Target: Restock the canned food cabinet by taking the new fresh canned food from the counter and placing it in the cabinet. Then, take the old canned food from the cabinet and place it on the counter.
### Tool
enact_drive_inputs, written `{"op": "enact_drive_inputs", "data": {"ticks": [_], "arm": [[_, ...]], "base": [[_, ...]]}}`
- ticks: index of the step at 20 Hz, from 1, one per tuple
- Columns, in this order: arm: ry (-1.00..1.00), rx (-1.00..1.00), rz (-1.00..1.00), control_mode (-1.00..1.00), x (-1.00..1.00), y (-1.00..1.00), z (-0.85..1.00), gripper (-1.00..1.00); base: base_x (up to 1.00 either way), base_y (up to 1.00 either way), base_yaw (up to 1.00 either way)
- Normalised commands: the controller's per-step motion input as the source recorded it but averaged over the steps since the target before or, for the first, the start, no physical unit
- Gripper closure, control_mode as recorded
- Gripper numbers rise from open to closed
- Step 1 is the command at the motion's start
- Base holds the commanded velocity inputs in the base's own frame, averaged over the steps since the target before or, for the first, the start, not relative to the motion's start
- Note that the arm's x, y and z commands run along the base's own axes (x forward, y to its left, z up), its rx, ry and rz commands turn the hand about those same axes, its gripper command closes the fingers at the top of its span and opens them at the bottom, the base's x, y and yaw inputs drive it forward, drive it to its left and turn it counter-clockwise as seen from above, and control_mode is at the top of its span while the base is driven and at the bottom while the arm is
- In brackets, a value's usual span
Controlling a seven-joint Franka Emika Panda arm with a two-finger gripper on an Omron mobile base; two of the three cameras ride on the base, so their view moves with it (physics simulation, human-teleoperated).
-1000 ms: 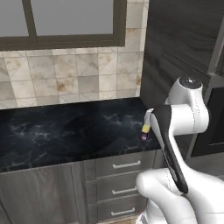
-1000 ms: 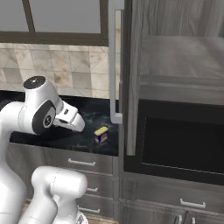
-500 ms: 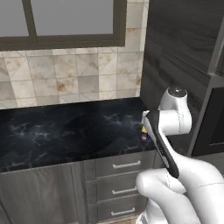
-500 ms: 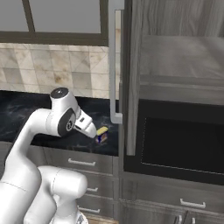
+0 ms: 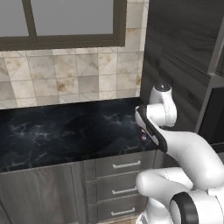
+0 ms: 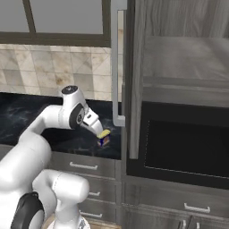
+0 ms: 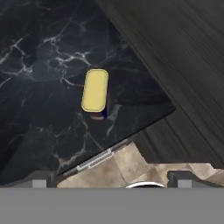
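Observation:
The new can, with a yellow lid and a blue-purple label, stands on the black marble counter close to its right end. It also shows as a small yellow-topped can and as a sliver beside my forearm. My gripper is open and hovers above and short of the can, with nothing between its fingers. From the right, the gripper sits just left of the can. The grey wood-grain cabinet's door stands open, with its long silver handle above the can. The old red-lidded can is out of view.
Grey drawers with short handles run under the counter. A dark oven-like recess sits below the cabinet shelf. The tiled wall and a window frame back the counter. The open door's panel rises just right of the can.
My arm has swung forward and lowered, and the hand has gone right along the counter to just beside the yellow-lidded can. The can has not moved.

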Motion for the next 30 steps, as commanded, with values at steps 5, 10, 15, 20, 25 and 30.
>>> {"op": "enact_drive_inputs", "data": {"ticks": [5,10,15,20,25,30], "arm": [[0.12,0.0,-0.01,-1.0,0.0,0.0,-0.55,-1.0],[0.09,0.0,0.0,-1.0,0.11,0.0,-0.4,-1.0],[0.04,0.0,0.0,-1.0,0.24,0.0,-0.11,-1.0],[0.01,0.0,0.0,-1.0,0.2,0.0,-0.13,-1.0],[0.02,0.0,0.0,-1.0,0.12,-0.07,-0.26,-1.0],[0.0,0.0,0.0,-1.0,0.18,-0.02,-0.21,-1.0]], "base": [[0.0,0.0,0.0],[0.0,0.0,0.0],[0.0,0.0,0.0],[0.0,0.0,0.0],[0.0,0.0,0.0],[0.0,0.0,0.0]]}}
